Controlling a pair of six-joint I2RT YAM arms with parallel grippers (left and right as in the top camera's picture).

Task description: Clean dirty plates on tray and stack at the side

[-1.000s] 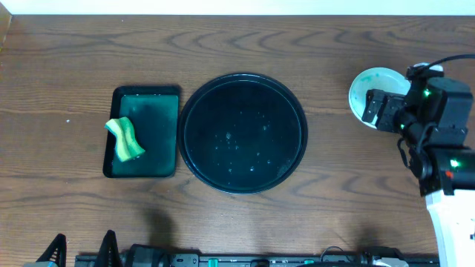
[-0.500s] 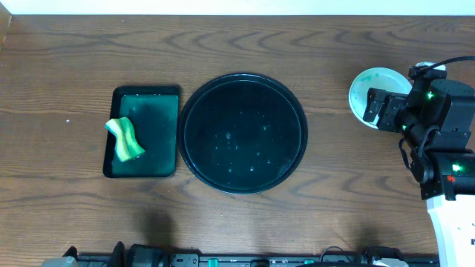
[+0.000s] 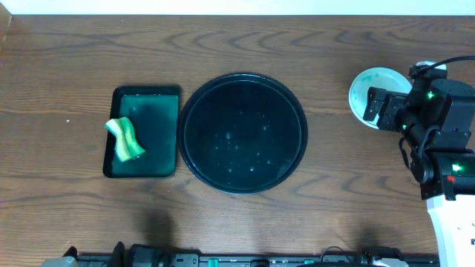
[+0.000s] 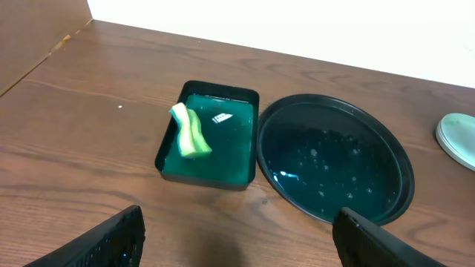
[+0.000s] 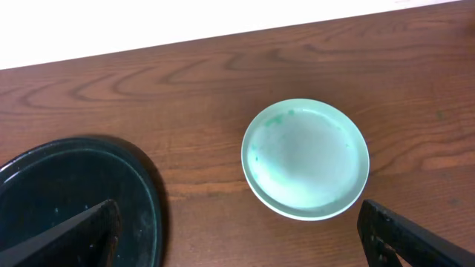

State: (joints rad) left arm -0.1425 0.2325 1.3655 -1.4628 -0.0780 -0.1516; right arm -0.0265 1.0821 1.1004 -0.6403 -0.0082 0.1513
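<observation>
The black tray [image 3: 242, 133] lies mid-table, wet and with no plates on it; it also shows in the left wrist view [image 4: 334, 167] and the right wrist view [image 5: 70, 196]. The plates [image 3: 365, 93] sit stacked on the table at the right, pale aqua with faint green specks, seen from above in the right wrist view [image 5: 305, 158] and at the edge of the left wrist view [image 4: 459, 139]. My right gripper [image 5: 241, 241] is open and empty, hovering beside the stack. My left gripper [image 4: 237, 241] is open and empty above the table's front edge.
A dark green rectangular tray [image 3: 154, 100] stands left of the black tray, holding a green-and-yellow sponge [image 3: 125, 139]; both show in the left wrist view, the tray [image 4: 223, 133] and the sponge [image 4: 190, 131]. The right arm's white base [image 3: 453, 222] stands at the front right.
The right arm stayed beside the stack of plates. The left arm's fingers dropped slightly at the front edge.
</observation>
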